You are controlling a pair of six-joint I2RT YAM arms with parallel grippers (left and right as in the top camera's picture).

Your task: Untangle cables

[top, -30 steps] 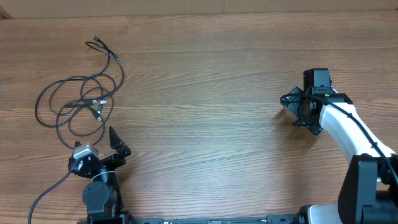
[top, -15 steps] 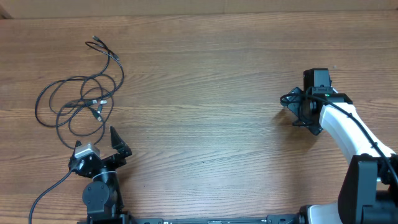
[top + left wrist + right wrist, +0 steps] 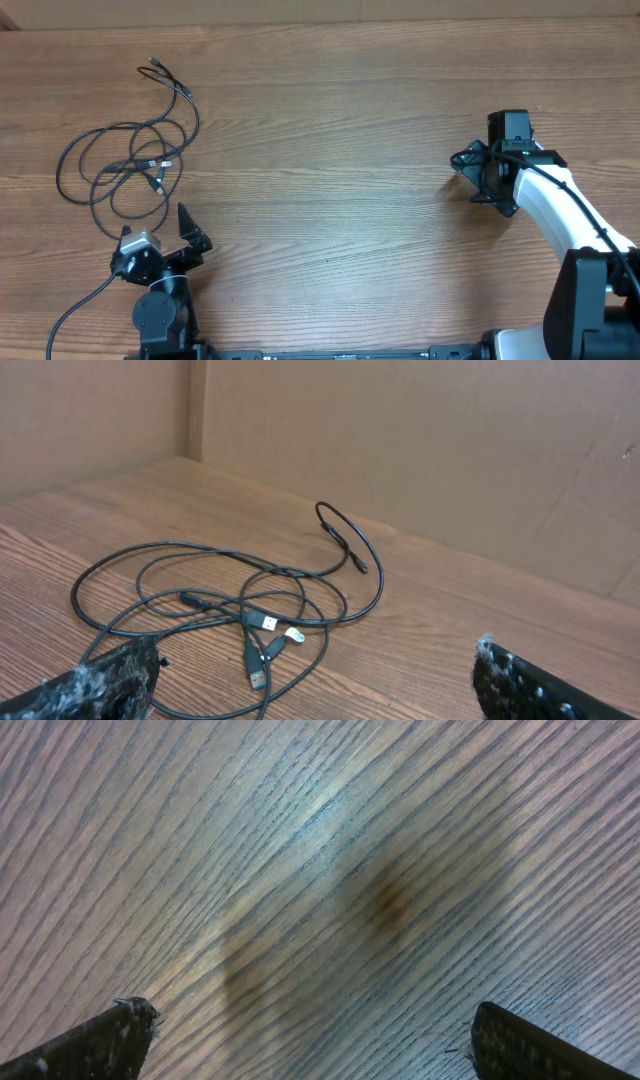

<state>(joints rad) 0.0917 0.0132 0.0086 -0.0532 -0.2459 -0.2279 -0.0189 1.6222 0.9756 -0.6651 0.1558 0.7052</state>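
The left claw [image 3: 155, 228], wide open and empty, faces the cables [image 3: 150, 165] from just beside them, likely to pick out a strand. The right claw [image 3: 472, 176], equally open and empty, waits well apart over the table [image 3: 330, 150]. The cables are thin black overlapping loops on the left, plugs bunched mid-tangle.

Checking all 3 views for txt: nothing legible is showing. No label, brand or no. is reading on the cables [image 3: 150, 163], the wooden table [image 3: 330, 120] or the cardboard wall [image 3: 450, 450]. The plug ends [image 3: 268, 623] are appearing too small to tell.
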